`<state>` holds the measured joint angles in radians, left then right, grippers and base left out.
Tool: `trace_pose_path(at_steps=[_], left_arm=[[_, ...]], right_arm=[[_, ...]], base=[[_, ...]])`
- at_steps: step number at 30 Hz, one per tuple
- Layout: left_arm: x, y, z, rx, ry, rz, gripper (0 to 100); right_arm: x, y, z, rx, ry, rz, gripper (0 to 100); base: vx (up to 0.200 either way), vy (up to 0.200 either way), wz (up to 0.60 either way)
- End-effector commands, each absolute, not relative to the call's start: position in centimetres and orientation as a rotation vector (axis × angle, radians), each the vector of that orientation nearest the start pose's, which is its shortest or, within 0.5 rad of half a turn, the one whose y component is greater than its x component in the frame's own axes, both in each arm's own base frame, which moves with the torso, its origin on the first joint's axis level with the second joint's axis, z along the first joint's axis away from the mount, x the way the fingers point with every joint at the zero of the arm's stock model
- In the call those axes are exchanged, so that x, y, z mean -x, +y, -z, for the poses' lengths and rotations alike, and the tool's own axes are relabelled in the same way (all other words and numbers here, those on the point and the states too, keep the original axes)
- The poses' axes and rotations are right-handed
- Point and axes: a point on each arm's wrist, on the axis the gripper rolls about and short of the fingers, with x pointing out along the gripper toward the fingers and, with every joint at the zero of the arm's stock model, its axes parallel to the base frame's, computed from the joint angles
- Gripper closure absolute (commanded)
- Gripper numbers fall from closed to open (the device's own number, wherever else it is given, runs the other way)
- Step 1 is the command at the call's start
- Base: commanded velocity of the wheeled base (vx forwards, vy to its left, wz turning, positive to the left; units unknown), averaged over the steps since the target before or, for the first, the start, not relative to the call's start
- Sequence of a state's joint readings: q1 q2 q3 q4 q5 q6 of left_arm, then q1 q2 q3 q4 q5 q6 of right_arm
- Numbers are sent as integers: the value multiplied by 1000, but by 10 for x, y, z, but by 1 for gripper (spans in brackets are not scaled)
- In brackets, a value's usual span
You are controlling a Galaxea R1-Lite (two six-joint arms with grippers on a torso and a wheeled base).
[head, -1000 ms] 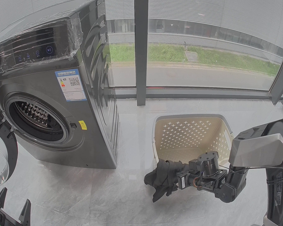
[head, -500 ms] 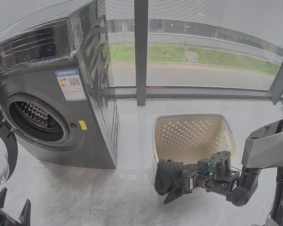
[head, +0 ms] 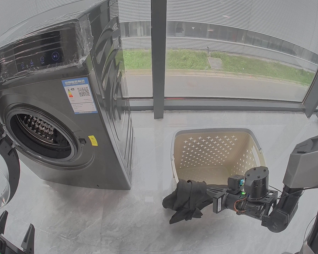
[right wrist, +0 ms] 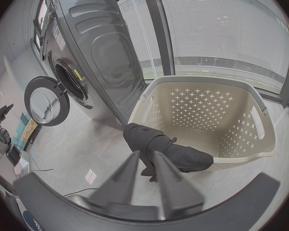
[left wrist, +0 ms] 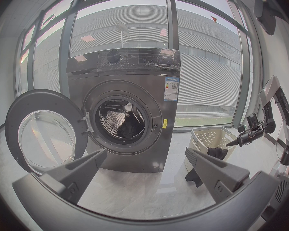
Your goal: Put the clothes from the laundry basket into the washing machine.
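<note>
- The right arm (head: 307, 164) is covered by an angular silver-grey shell, with black joints
- A round black motor housing (head: 256, 180) is seen at the wrist, with a green light (head: 242, 193) and thin cables (head: 236, 203)
- A white label (head: 218, 205) is fixed beside it
- The right gripper (right wrist: 146, 154) is formed of dark grey tapering fingers (right wrist: 173, 183)
- A small round screw (left wrist: 70, 187) is set in each grey finger of the left gripper (left wrist: 145, 151)

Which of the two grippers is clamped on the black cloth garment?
Neither: the black cloth garment hangs on the rim of the cream plastic laundry basket; the left gripper hangs open, empty.
</note>
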<state>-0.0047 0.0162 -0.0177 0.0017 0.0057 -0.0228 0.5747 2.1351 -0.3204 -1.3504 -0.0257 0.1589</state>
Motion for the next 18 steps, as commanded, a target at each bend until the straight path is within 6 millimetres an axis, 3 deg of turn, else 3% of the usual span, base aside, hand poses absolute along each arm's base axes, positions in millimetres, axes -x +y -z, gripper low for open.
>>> trace_pose_path(at_steps=[1, 10, 18], left_arm=[[23, 0, -76, 23, 0, -2, 0], [23, 0, -76, 23, 0, -2, 0], [23, 0, -76, 23, 0, -2, 0]], right_arm=[[-248, 156, 7, -2, 536, -488, 0], [-267, 164, 45, 34, 580, -503, 0], [-287, 171, 52, 21, 533, -499, 0]], base=[[0, 0, 0], [0, 0, 0], [0, 0, 0]])
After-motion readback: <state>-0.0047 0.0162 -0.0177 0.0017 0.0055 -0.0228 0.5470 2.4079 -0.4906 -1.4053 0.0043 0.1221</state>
